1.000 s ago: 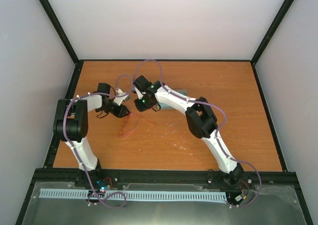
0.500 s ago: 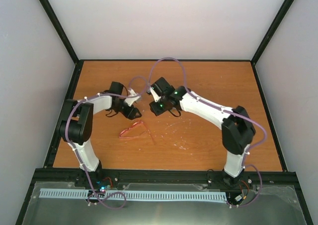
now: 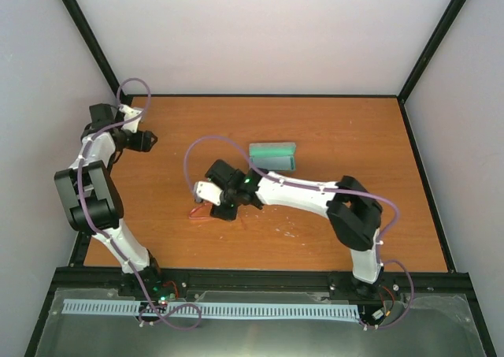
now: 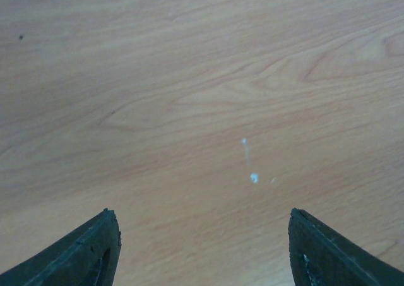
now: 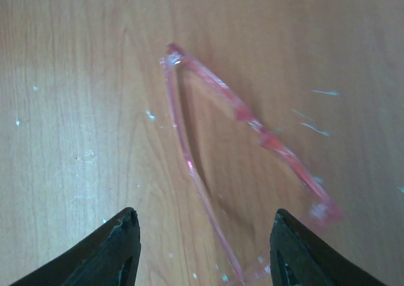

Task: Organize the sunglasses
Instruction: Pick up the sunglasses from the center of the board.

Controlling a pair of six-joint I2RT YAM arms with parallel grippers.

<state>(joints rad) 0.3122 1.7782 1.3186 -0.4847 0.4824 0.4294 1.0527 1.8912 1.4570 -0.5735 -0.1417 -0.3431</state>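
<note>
Red-pink sunglasses (image 5: 246, 119) lie on the tabletop (image 5: 76, 77) just ahead of the right fingers (image 5: 117, 251), spread wide and empty; left fingers (image 4: 88, 254), also wide, hover over the tabletop's far-left corner.

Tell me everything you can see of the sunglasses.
The sunglasses are a slim, translucent pink-red pair, plastic by the look. They lie on the wooden table, one thin arm swung out at an angle from the front. The right gripper hangs above them, jaws apart, a finger on either side of that arm; nothing grips them.
</note>
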